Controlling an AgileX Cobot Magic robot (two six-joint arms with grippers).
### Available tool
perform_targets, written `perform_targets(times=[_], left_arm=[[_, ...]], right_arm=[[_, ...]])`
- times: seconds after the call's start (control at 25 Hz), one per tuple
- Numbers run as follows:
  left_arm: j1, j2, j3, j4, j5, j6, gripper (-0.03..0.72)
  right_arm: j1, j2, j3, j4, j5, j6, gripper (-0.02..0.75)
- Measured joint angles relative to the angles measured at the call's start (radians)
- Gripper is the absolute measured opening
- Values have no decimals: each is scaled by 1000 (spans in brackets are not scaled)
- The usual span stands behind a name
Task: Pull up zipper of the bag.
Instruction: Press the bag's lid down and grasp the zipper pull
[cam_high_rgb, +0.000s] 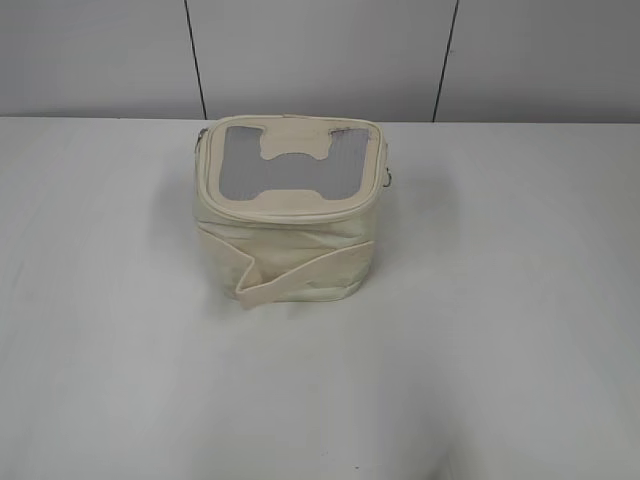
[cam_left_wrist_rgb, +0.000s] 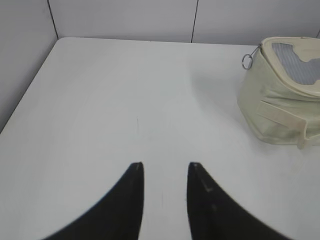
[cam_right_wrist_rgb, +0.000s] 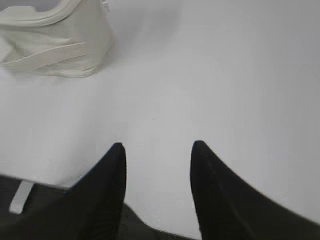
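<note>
The cream boxy bag (cam_high_rgb: 290, 250) stands on the white table, its grey see-through top panel (cam_high_rgb: 290, 165) bearing a cream bone-shaped patch, a flat strap (cam_high_rgb: 300, 272) across its front. The zipper (cam_high_rgb: 290, 212) runs round the top rim; a silver ring shows at its right side (cam_high_rgb: 388, 179) and in the left wrist view (cam_left_wrist_rgb: 247, 61). The bag also shows in the left wrist view (cam_left_wrist_rgb: 280, 107) and the right wrist view (cam_right_wrist_rgb: 60, 45). My left gripper (cam_left_wrist_rgb: 165, 167) is open and empty, well left of the bag. My right gripper (cam_right_wrist_rgb: 159, 147) is open and empty near the table's front edge. Neither gripper shows in the exterior view.
The white table (cam_high_rgb: 500, 350) reaches to a grey panelled wall (cam_high_rgb: 320, 50) behind the bag. In the left wrist view a side wall (cam_left_wrist_rgb: 20, 60) bounds the table's left. The table's front edge shows in the right wrist view (cam_right_wrist_rgb: 40, 182).
</note>
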Motion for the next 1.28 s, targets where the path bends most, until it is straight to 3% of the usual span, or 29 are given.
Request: perform_targets(times=[0.16, 0.28, 0.4, 0.52, 0.72, 0.96, 1.08, 1.28], left_arm=[[-9, 0, 0, 0, 0, 0, 241], [-13, 0, 0, 0, 0, 0, 241], [-13, 0, 0, 0, 0, 0, 241], [-13, 0, 0, 0, 0, 0, 241], [-13, 0, 0, 1, 0, 0, 241], [-13, 0, 0, 4, 0, 0, 241], [-13, 0, 0, 4, 0, 0, 241], [-13, 0, 0, 7, 0, 0, 241]], right_arm=[[0, 306, -8, 307, -151, -361, 345], [0, 619, -69, 604, -265, -681, 345], [0, 960, -203, 838, -286, -1002, 345], [5, 1273, -432, 960, -232, -1167, 345], [97, 1713, -873, 936, -93, -1172, 345], [250, 2079, -1415, 775, 43, -990, 345], [302, 2219, -1628, 706, 95, -888, 345], [349, 2380, -1847, 678, 128, -799, 345]])
